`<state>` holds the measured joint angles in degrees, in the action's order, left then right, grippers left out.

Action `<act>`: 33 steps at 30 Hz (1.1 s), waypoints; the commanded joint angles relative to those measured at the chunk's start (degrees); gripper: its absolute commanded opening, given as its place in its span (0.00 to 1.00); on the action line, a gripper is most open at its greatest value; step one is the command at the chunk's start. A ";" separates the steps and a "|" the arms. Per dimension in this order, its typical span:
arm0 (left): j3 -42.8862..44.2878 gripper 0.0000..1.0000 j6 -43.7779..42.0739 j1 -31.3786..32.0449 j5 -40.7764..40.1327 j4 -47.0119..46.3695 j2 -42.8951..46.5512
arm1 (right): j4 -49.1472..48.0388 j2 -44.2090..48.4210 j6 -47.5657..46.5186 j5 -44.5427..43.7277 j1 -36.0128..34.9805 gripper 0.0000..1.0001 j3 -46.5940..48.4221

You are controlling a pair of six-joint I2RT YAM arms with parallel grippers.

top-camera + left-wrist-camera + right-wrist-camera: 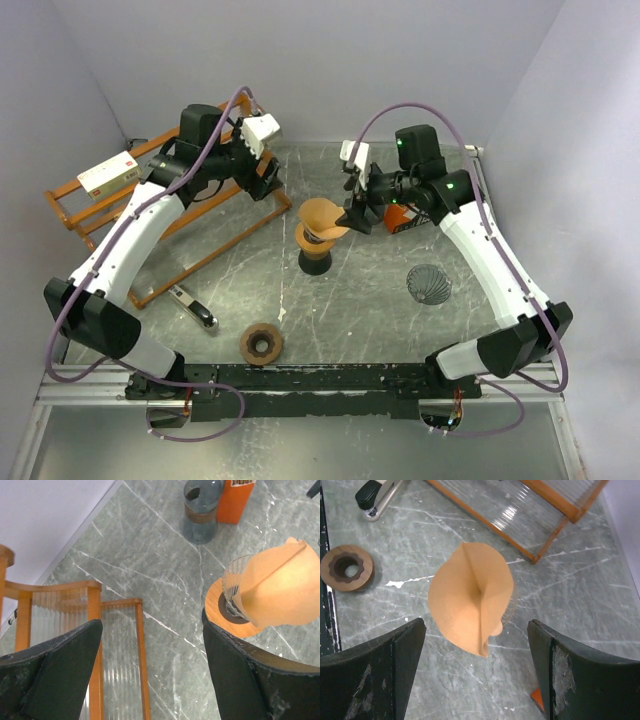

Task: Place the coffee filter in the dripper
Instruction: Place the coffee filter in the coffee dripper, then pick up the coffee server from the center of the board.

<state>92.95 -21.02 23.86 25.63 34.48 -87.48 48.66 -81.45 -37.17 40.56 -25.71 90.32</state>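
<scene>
A tan paper coffee filter (322, 216) sits in the glass dripper (314, 237), which stands on a wooden collar over a dark base at mid table. The filter (471, 601) leans toward one side of the dripper (236, 587) and covers most of it. My right gripper (354, 218) is open and empty just right of the filter; in the right wrist view (476, 667) its fingers stand wide apart with the filter ahead of them. My left gripper (268, 178) is open and empty over the wooden rack, left of the dripper. In the left wrist view (152, 665) the filter (282, 587) shows at the right.
An orange wooden rack (170, 215) with a white box (108, 172) lies at the left. A stapler (192, 307) and a brown ring (261, 343) lie at the front. A dark ribbed cup (429, 283) stands at the right, an orange box (401, 217) and a glass jar (201, 510) behind the dripper.
</scene>
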 commanded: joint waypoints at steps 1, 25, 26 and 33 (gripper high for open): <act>-1.06 0.94 3.62 -1.47 -1.47 -4.75 2.84 | -2.21 2.12 5.76 0.71 2.13 0.84 0.30; -13.46 1.00 1.10 -2.93 -6.33 -6.38 14.18 | -12.57 -12.60 20.51 -22.31 20.73 0.61 1.92; -13.57 1.00 1.15 -3.01 -6.30 -6.39 14.50 | -13.26 -14.22 20.18 -22.72 20.71 0.61 2.60; -15.02 1.00 0.47 -3.47 -5.03 -6.63 16.48 | -14.51 -24.51 17.99 -25.20 19.35 0.61 8.61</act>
<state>78.83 -19.73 20.97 19.70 29.82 -72.82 37.08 -103.28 -17.28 18.44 -5.37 94.87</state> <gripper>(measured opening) 1.000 0.610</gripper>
